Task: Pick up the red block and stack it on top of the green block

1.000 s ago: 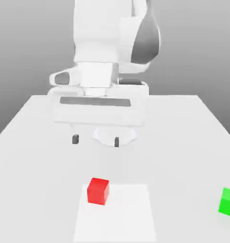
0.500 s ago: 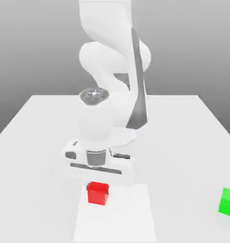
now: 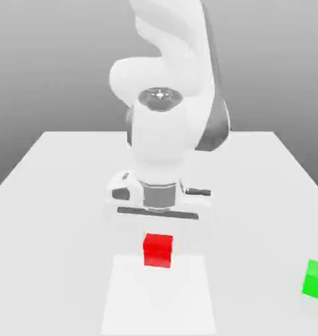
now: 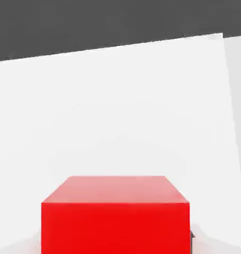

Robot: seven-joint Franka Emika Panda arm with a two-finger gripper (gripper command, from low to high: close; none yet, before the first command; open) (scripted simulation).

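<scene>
Gripper (image 3: 159,244): the white two-finger hand is pointed straight down, its jaws drawn in tight against the sides of the small bright red matte cube.
Red block (image 3: 158,251): the red cube is held directly beneath the hand, its upper part in sight below the hand's body in the exterior view; in the hand view it (image 4: 116,214) is seen close up, level, with its top face and one side face in sight. Whether it rests on the surface below or is raised clear of it cannot be told.
Pale square patch (image 3: 158,298): a lighter rectangular area of the tabletop is seen under and just in front of the held cube.
Table (image 3: 50,216): a flat white matte surface is spread beneath the hand on all sides.
Green block (image 3: 316,280): the small bright green matte cube is set on the table well apart from the hand, toward the exterior view's right, partly cut off by the edge.
Arm (image 3: 168,79): the white Panda links are seen rising behind and above the hand.
</scene>
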